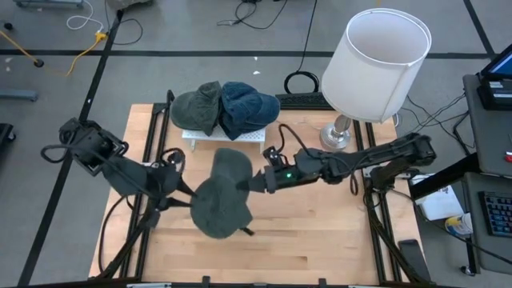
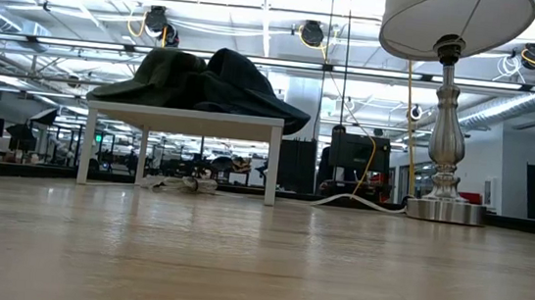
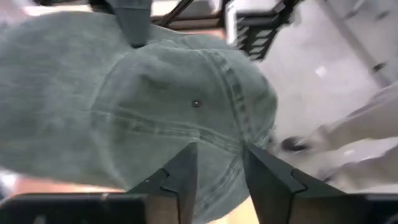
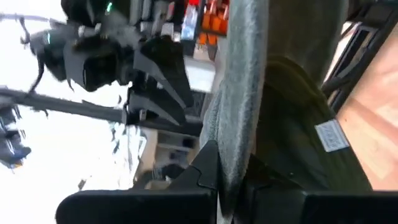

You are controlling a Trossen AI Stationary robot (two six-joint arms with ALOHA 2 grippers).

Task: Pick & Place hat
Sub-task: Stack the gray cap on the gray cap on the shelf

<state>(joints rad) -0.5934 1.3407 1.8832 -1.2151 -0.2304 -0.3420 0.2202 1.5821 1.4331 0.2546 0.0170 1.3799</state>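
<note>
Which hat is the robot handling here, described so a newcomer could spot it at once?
Start at the small white slatted rack at the back of the wooden table, beside the white-shaded lamp. In front of it, the right gripper pinches a grey-green washed-cotton cap above the table, with the left gripper beside it. Unlike the green cap and blue cap on the rack, it hangs in mid-air.

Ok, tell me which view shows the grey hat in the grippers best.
The high view: the whole grey hat shows, between left gripper and right gripper. The left wrist view shows its crown and brim, the right wrist view its edge clamped in the fingers. The low view misses it.
</note>
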